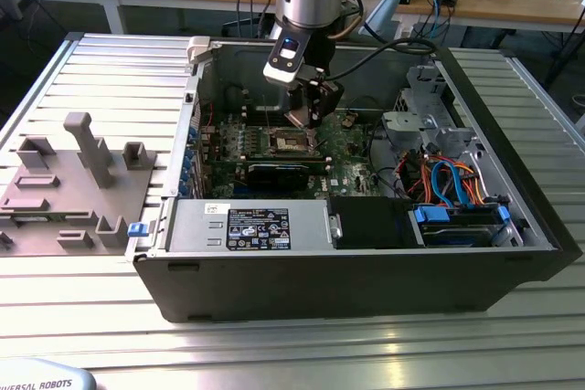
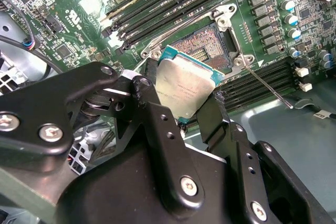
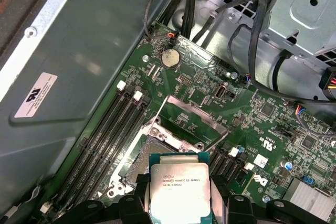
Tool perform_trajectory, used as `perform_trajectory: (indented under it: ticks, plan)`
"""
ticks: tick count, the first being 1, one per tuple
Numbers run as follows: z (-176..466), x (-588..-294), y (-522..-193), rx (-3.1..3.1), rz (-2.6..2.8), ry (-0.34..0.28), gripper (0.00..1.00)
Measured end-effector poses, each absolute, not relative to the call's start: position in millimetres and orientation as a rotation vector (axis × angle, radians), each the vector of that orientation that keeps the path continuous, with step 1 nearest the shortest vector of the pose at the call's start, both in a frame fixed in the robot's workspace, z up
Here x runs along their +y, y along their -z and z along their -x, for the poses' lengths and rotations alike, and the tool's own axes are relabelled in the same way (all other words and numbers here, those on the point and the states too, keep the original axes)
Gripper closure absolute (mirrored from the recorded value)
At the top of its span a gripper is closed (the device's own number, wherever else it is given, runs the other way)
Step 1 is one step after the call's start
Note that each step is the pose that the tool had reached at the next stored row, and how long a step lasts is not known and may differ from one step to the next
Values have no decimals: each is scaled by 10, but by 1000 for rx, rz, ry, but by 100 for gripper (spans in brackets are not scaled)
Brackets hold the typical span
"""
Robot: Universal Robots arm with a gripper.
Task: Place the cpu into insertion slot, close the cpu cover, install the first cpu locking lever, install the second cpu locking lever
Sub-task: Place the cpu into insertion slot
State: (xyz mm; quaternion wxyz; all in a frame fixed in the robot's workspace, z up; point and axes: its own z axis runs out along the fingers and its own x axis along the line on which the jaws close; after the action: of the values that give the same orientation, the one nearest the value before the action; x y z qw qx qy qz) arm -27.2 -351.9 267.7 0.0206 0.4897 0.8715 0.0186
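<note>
We find the cpu (image 2: 185, 85) held over the open insertion slot (image 2: 209, 45), not seated. In our judgement, a skewed or offset descent could bend the slot's contacts. The pincer (image 2: 181, 103) is clamped on the cpu's opposite edges, spread only to its width. The cpu cover (image 3: 191, 116) stands open.

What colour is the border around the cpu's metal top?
The cpu has a teal-green border, clearest in the second wrist view.
</note>
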Motion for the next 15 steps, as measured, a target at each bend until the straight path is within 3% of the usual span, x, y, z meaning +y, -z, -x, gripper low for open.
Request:
perform_trajectory:
  ticks: [15]
  plan:
    - [272, -3519, -2676, 2696, -1530, -57, 45]
